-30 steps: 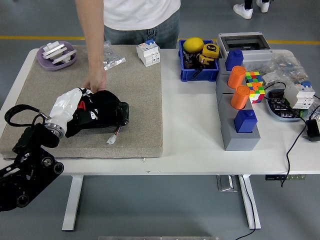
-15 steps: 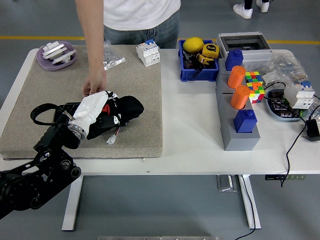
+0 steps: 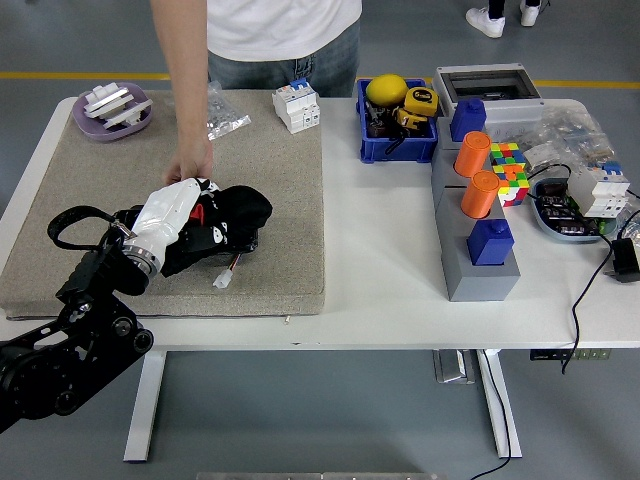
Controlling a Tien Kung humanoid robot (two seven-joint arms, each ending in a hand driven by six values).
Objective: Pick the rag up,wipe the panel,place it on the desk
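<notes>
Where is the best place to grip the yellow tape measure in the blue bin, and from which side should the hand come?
Grip the yellow tape measure across its flat sides, probably from above: it sits on top of the blue bin, against the right wall, with a yellow round object close at its left.

Rag [image 3: 235, 215] on mat [image 3: 280, 180], perhaps touching hand [image 3: 190, 165].

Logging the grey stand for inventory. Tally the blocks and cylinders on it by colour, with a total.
Blue blocks: 2
Orange cylinders: 2
Total: 4, all standing on the grey stand
</notes>
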